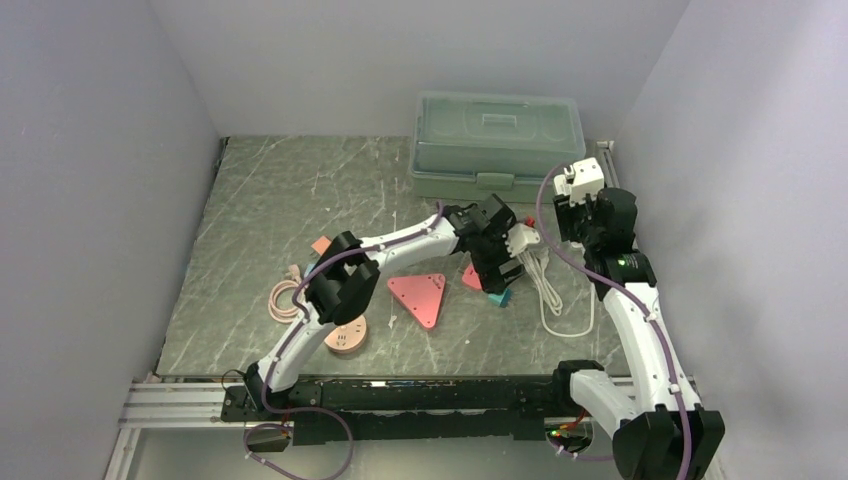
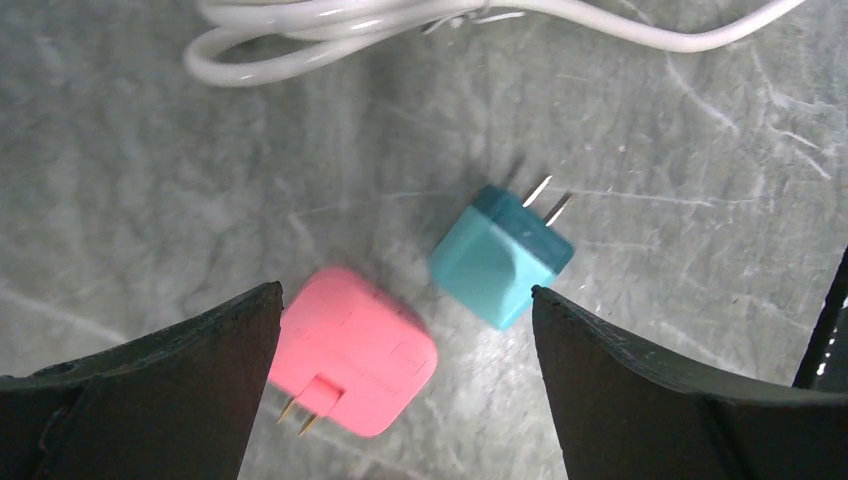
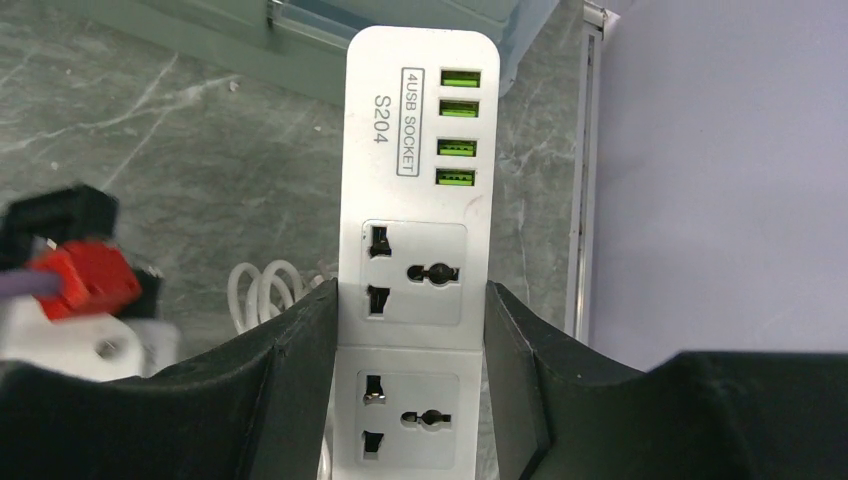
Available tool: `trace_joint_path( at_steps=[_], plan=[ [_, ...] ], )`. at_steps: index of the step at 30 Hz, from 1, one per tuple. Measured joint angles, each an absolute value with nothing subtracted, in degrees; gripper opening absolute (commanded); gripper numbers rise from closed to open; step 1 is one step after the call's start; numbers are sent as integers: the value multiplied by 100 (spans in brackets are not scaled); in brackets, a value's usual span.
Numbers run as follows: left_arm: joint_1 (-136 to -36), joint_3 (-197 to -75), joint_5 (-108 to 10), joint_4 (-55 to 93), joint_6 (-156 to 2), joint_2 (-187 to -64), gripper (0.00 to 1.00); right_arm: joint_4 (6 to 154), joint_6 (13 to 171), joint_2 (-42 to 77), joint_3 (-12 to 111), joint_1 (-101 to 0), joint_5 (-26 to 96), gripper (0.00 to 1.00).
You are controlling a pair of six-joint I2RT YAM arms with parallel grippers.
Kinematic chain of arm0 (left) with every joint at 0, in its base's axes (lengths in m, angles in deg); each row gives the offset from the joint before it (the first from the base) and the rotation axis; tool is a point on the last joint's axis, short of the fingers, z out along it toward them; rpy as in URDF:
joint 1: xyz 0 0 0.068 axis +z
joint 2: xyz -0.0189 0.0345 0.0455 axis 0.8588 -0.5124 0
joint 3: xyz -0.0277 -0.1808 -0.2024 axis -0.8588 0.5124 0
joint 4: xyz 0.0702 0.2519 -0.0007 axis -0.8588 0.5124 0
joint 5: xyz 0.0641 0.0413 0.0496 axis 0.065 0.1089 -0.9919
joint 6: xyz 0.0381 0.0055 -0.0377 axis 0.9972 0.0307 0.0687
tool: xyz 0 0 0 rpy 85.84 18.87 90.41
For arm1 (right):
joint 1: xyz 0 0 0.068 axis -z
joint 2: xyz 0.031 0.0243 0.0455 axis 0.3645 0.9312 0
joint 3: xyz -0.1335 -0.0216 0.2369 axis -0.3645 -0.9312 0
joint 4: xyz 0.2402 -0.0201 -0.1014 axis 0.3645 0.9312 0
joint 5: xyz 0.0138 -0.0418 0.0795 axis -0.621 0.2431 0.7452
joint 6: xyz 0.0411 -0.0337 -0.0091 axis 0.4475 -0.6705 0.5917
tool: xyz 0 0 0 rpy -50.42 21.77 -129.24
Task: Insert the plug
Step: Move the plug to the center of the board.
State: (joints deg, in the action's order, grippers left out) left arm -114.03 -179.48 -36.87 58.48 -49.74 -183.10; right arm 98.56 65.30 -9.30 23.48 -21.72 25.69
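Lying untouched between tips of the spread left pincer [image 2: 405,305], pink plug [image 2: 500,257]; right pincer [image 3: 410,320] pinching power strip [image 3: 415,150].

I read one label only: "4USB SOCKET" in a frame with "S204" beside it, printed on the white power strip [image 3: 415,215].

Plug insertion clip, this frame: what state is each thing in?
left gripper, open, above both plugs, holding nothing
right gripper, shut on the power strip
power strip, held up, visible sockets and USB ports empty
teal plug, lying on the table, prongs bare, not gripped
pink plug, lying on the table, not gripped
storage box, lid closed
white cable, looped loosely on the table
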Motion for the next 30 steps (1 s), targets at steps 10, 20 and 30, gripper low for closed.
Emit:
trace_joint_path(
  at_steps=[10, 20, 30],
  plan=[
    [-11827, -17843, -3853, 5575, -4911, -18590, 95, 9851, 6628, -1282, 2326, -1949, 2602, 0],
    [-11475, -17559, -4511, 5238, -4528, -18563, 85, 9880, 6690, -1319, 2311, -1942, 3120, 0],
    [-10616, -16731, -4998, 4890, -4273, -18041, 86, 10395, 6418, -1138, 2261, -2513, 4374, 0]
  ],
)
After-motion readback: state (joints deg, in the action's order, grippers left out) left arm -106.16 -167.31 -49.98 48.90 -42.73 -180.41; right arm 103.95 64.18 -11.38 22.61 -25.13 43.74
